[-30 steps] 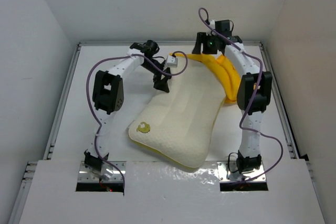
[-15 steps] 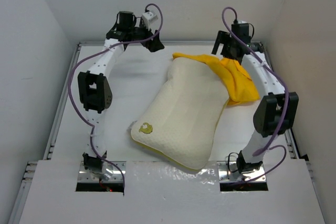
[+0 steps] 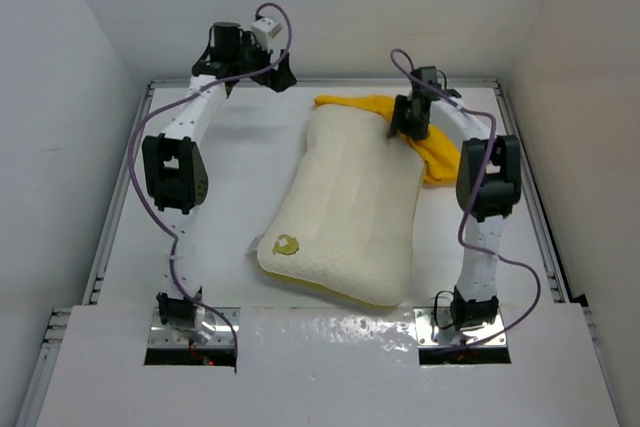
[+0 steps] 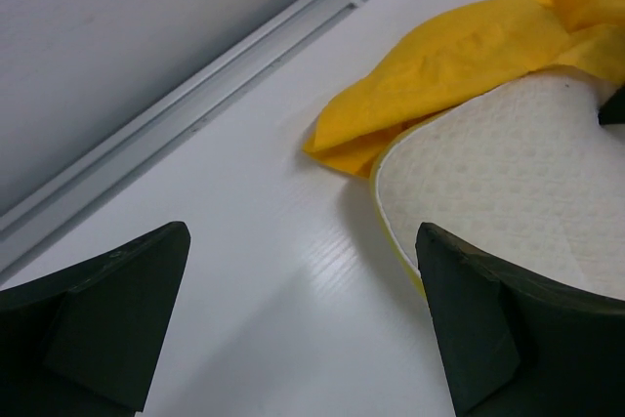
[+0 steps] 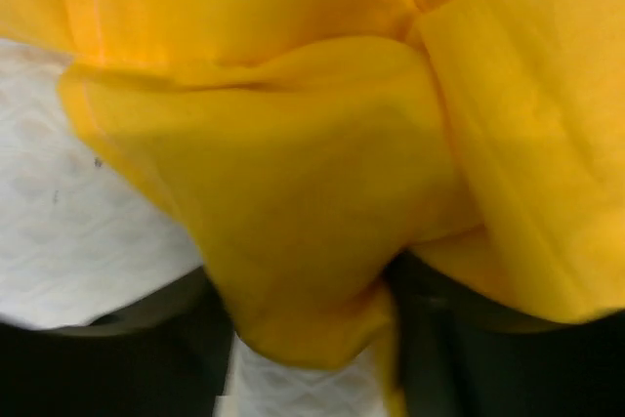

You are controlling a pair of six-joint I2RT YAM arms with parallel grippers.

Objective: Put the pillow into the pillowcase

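Both sat far across the bench (image 3: 235,197): the left end effector (image 4: 303,310) spread wide, the right end effector (image 3: 405,127) buried in the yellow pillowcase (image 3: 437,154) bunched at the far end of the uncovered pillow (image 3: 350,217), its grip impossible to tell.

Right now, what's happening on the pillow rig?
The pillow lies almost entirely bare on the table, with the pillowcase bunched at its far end. The right end effector is down in that yellow fabric, grip unclear. The left end effector hangs open, empty, above the far left of the table.
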